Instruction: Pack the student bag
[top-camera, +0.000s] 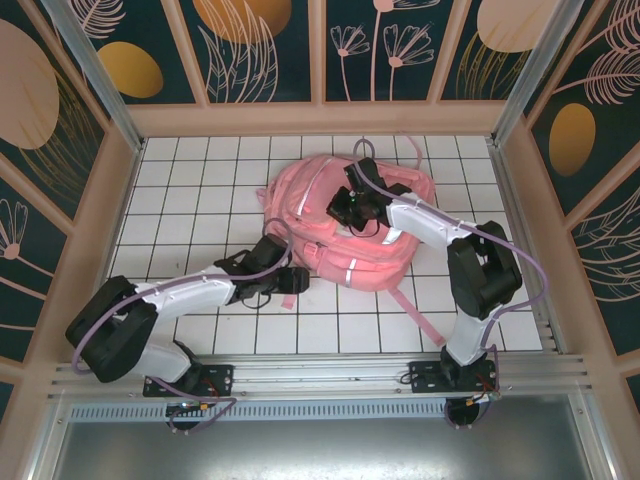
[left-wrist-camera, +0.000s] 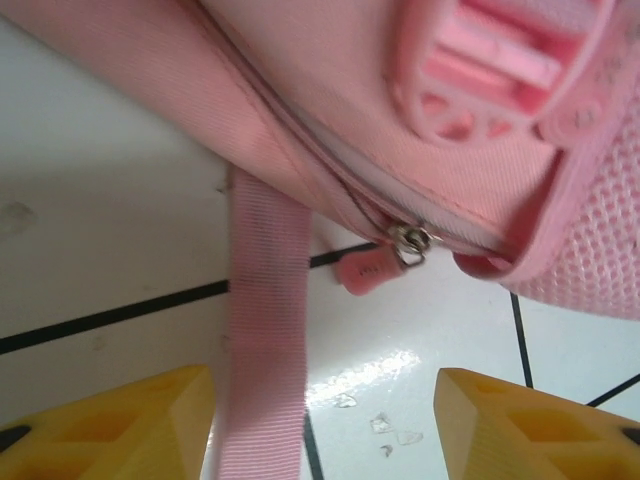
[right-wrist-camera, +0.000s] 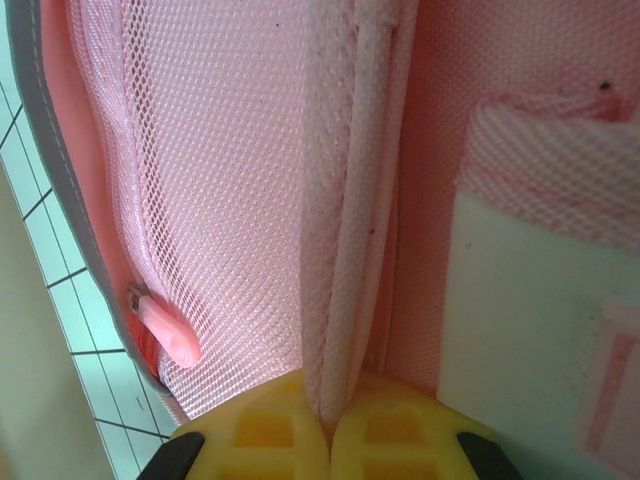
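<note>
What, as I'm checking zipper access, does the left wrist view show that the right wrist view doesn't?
Left wrist view: the left claw, yellow fingers apart, over the white tiled table, facing a metal zipper slider on a closed track, with a loose pink webbing strap running beside one finger.
Right wrist view: the right claw shut on a pink mesh-covered fold, next to a white fabric panel.
Shared: the large pink fabric backpack, the table's tiles, and a pink rubber pull tab in each; whether it is the same tab is unclear.
</note>
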